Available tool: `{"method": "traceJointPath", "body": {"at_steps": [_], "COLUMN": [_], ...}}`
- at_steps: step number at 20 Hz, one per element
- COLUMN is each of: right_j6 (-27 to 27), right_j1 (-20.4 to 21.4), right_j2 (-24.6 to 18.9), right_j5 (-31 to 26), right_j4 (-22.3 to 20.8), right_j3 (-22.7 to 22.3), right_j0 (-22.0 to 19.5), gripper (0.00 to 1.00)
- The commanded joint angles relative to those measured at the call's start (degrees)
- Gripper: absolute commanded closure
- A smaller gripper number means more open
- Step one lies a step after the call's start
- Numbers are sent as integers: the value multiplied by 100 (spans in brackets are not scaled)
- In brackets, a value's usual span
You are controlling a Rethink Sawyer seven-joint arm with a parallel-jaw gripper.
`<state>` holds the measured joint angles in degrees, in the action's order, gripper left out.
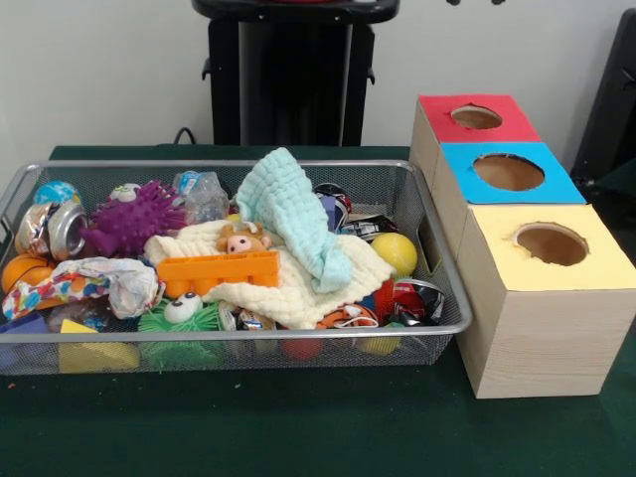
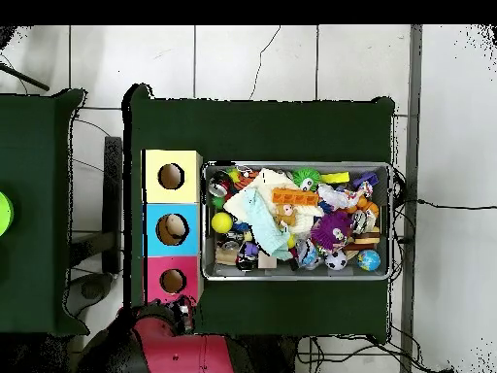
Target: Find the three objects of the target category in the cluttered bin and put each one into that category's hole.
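Wire bin [image 1: 437, 260] sits on green table [image 1: 328, 427]; white tiled floor [image 2: 252, 58] around; gripper [image 1: 475, 2] state unclear.

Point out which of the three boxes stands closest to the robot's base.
The red-topped box, at the row's far end in the front view; the blue-topped box and yellow-topped box sit progressively farther away.

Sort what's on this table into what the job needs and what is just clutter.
Needed: silver wire-mesh bin; crumpled white wrapper with coloured blotches; wooden boxes with red, blue and yellow holed tops.

Clutter: purple spiky ball; pale mint cloth; orange plastic tray; yellow ball.
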<state>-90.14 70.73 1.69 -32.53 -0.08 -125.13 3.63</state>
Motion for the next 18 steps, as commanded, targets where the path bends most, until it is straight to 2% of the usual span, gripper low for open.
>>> {"method": "traceJointPath", "body": {"at_steps": [1, 6, 11, 18], "right_j6": [-1175, -727, -423, -414], "right_j1": [162, 208, 294, 164], "right_j2": [170, -11, -56, -86], "right_j5": [-762, -553, -594, -445], "right_j4": [59, 271, 234, 43], "right_j3": [241, -55, -104, -80], "right_j0": [5, -268, -495, -698], "gripper": [0, 0, 0, 0]}}
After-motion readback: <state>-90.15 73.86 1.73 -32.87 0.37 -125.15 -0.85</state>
